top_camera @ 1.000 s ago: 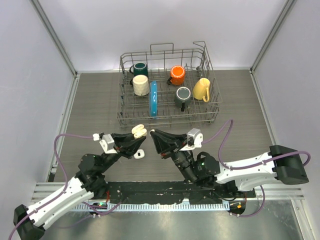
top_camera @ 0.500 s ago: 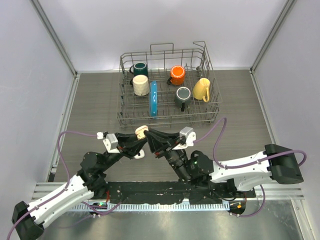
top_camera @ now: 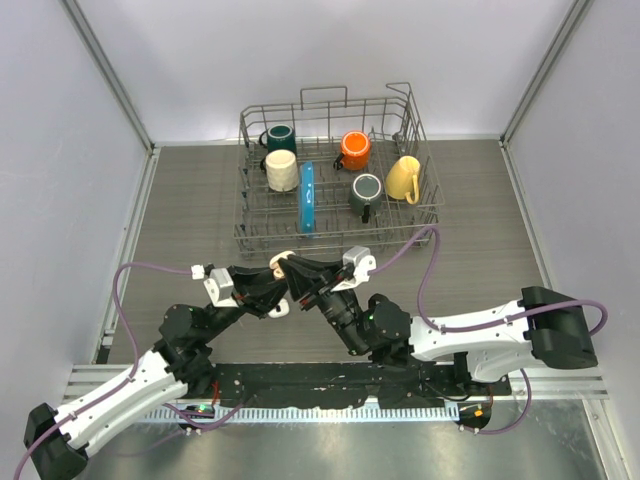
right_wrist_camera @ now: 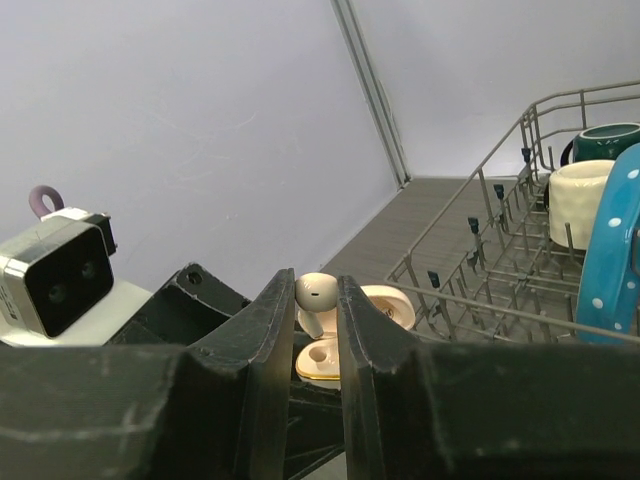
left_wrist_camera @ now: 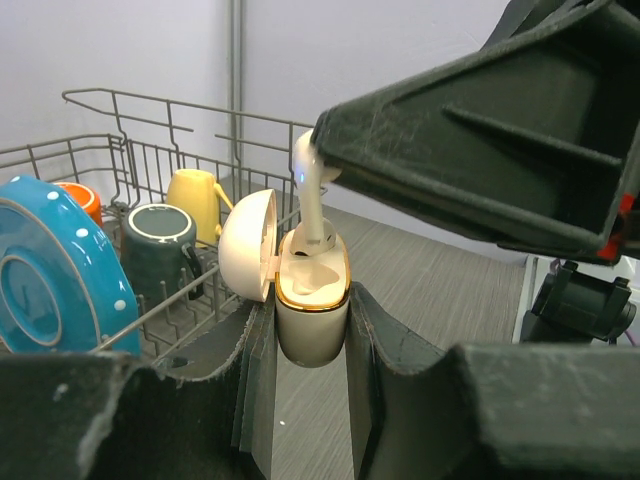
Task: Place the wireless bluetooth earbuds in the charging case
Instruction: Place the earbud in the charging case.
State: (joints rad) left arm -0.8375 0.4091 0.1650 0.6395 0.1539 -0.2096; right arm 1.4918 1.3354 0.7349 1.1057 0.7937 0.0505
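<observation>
Earbud [left_wrist_camera: 311,195] hangs stem-down over the open charging case [left_wrist_camera: 312,335], pinched by its bulb in the right hand [right_wrist_camera: 316,292], whose fingers are clamped on it. The left hand [left_wrist_camera: 311,312] is clamped on the case body, with the lid [left_wrist_camera: 245,245] swung back to one side, above the worktop [top_camera: 480,200] near the dish rack [top_camera: 400,235]. The stem tip is at the case's mouth; I cannot tell whether it has entered a socket. To my eye, the case wants steadying upright, the stem lining up with its socket, a straight slow descent, and release only once the bulb seats.
</observation>
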